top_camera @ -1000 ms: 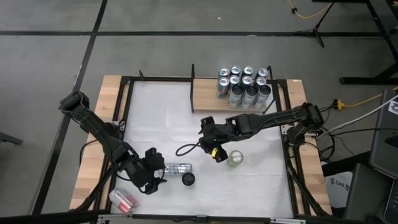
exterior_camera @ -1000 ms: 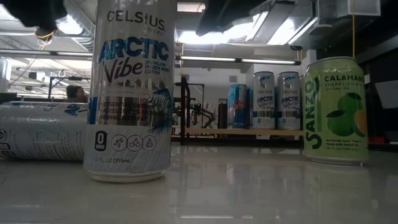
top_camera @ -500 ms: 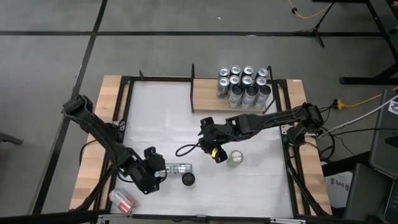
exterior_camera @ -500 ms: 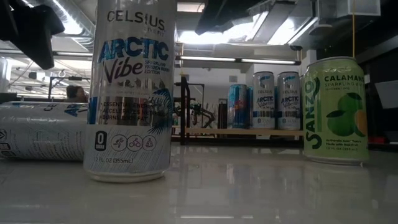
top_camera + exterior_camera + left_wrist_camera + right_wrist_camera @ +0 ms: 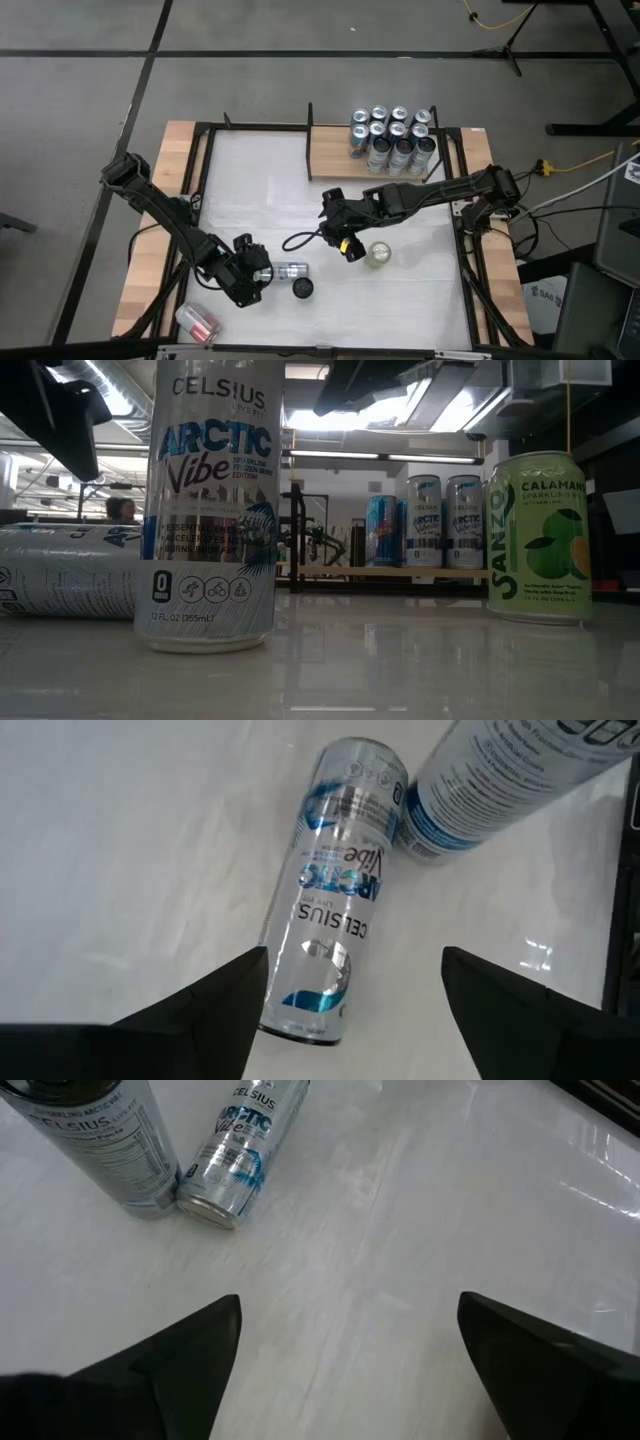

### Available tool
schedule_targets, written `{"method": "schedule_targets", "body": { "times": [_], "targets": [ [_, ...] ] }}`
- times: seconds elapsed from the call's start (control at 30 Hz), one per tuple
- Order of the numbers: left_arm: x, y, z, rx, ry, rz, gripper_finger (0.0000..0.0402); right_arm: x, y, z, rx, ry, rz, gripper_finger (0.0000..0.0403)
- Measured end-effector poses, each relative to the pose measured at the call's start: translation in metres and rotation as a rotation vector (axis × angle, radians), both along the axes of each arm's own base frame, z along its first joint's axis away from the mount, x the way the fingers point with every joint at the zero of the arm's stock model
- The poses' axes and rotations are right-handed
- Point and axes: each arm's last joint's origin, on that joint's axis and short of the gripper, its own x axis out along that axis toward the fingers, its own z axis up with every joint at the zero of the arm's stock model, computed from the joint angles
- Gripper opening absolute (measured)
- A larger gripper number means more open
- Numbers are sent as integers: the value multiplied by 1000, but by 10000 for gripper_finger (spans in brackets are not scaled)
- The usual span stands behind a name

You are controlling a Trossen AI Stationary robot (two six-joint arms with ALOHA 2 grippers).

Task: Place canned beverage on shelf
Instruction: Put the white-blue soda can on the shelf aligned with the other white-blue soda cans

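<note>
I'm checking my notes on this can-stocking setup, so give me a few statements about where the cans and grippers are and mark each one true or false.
1. A silver and blue can lies on its side on the table in front of the open left gripper. True.
2. The shelf is bare. False: a cluster of cans stands at one end of it.
3. The green can stands upright on the table. True.
4. The right gripper is shut on the green can. False: it is open and holds nothing.
5. An upright can stands beside the end of the lying can. True.
</note>
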Motion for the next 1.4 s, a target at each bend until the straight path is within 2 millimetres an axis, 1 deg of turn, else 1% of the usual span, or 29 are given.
{"method": "schedule_targets", "body": {
  "times": [0.13,0.27,0.43,0.6,0.87,1.07,1.4],
  "targets": [
    [2,2,0,-10,10,3,325,0,0,0,-1,0,0,363],
    [2,3,0,27,11,-39,361,0,0,0,-1,0,1,363],
    [-3,7,-12,61,47,-54,383,0,0,0,-2,1,1,363],
    [-8,11,-25,74,71,-56,386,0,0,0,-2,1,2,363],
    [-9,11,-44,17,-5,-58,387,0,0,0,-2,1,1,363],
    [-16,18,-61,41,-14,-45,387,0,0,0,-2,1,1,363],
    [-21,25,-73,107,-43,-12,387,0,0,0,-2,1,1,363]
  ]
}}
